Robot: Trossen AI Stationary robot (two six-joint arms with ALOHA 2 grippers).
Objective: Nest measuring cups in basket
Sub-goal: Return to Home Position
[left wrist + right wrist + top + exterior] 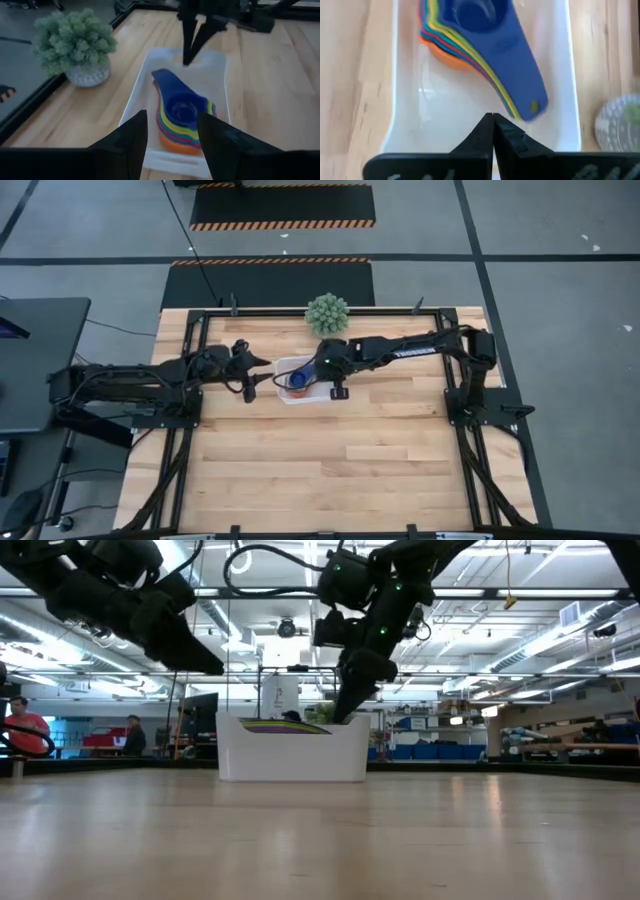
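The white basket (283,395) stands on the wooden table near its far side. Inside it the measuring cups (182,117) sit nested in one stack, dark blue on top, then yellow, red and orange rims below, resting on the basket's floor. Their handles (520,85) fan out toward my right gripper. That gripper (493,119) is shut and slants down over the basket's handle-side end (187,60), touching nothing. My left gripper (172,117) hovers open, just outside the basket's other end, with nothing between its fingers.
A green spiky ball plant in a grey pot (327,313) stands at the table's far edge, close behind the basket. Bare wood stretches across the table's near half (340,470). People stand in the room far behind (25,730).
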